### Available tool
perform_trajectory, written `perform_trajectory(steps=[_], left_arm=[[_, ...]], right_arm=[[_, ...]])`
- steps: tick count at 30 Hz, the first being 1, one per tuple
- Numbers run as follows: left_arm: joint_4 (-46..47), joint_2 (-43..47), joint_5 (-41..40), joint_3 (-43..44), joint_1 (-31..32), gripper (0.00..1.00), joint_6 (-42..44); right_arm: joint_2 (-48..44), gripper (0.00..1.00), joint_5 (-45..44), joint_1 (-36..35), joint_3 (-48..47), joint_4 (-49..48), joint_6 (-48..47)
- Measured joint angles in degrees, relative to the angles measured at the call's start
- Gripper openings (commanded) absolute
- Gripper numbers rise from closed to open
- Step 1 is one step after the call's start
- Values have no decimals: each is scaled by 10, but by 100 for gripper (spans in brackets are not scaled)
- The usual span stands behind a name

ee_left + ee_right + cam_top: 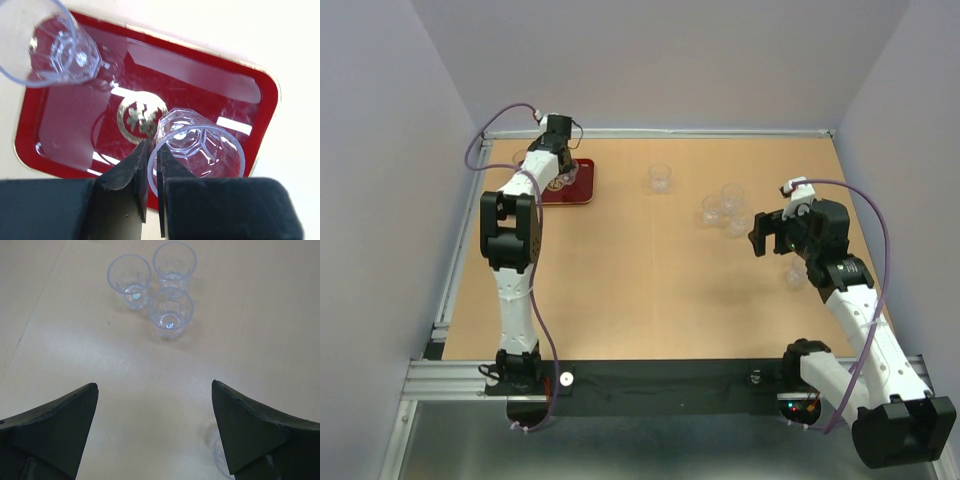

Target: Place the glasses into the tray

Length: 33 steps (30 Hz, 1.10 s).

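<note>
The dark red tray (210, 85) with a gold emblem lies at the table's far left (582, 192). In the left wrist view my left gripper (154, 150) is shut on the rim of a clear glass (200, 150), one finger inside and one outside, over the tray's middle. A second glass (50, 45) shows at the tray's corner; whether it stands inside I cannot tell. My right gripper (155, 390) hangs wide open above bare table, short of three clustered glasses (170, 312). Another glass (216, 450) peeks out beside its right finger.
A lone glass (660, 178) stands mid-table toward the back, and the cluster of three (725, 210) sits right of centre. One more glass (795, 273) is by the right arm (850, 290). Walls close in the table at the back and sides.
</note>
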State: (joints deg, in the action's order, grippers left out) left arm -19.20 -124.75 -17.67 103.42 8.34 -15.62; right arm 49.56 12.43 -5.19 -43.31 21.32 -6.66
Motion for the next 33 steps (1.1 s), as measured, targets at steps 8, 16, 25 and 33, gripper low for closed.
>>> perform_trajectory(steps=[8, 16, 25, 33], left_arm=[[-24, -57, -8, 97, -28, 4, 10], [-43, -99, -8, 154, -47, 5, 21], [-52, -108, 2, 169, -51, 25, 26], [-51, -108, 11, 175, -51, 37, 30]], right_arm=[[0, 100, 0, 0, 0, 0, 0], [0, 100, 0, 0, 0, 0, -2], [1, 100, 0, 4, 0, 0, -2], [4, 100, 0, 4, 0, 0, -2]])
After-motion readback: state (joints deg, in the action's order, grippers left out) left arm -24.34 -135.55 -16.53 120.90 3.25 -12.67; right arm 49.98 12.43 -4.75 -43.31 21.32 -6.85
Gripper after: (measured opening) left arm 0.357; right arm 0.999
